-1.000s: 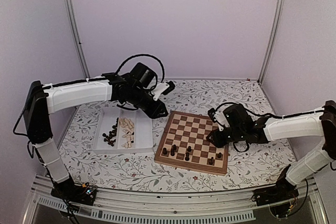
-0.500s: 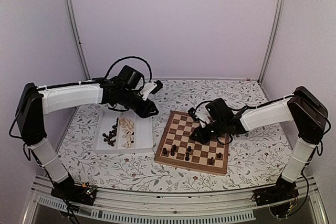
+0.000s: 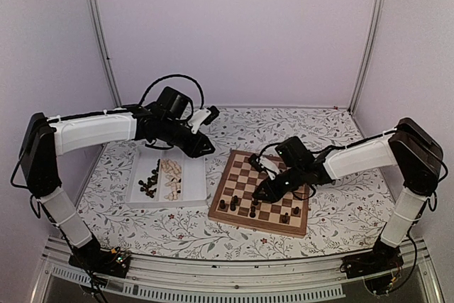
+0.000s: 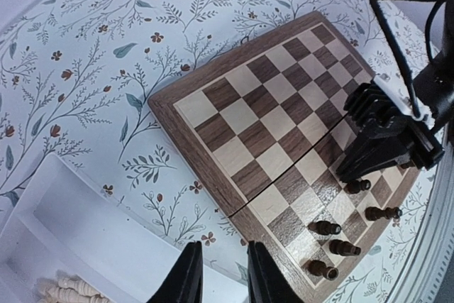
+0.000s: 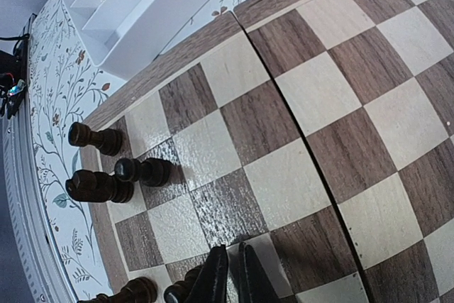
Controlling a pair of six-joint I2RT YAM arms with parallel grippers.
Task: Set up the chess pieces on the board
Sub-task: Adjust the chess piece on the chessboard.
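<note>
Right wrist view showed my right gripper (image 5: pixel 228 274) pinched shut on nothing, tips low over the board (image 5: pixel 333 69), with dark chess pieces (image 5: pixel 142 172) on the board's front rows (1 just beside my fingers). To straighten it well, I judged, push slowly at its base. My left gripper (image 4: pixel 221 278) hung slightly parted, empty, off the board's left edge.

Lab robot cell: plain lilac walls (image 3: pixel 234 33), metal corner posts (image 3: pixel 100 33), two table-mounted arms (image 3: pixel 92 131).
</note>
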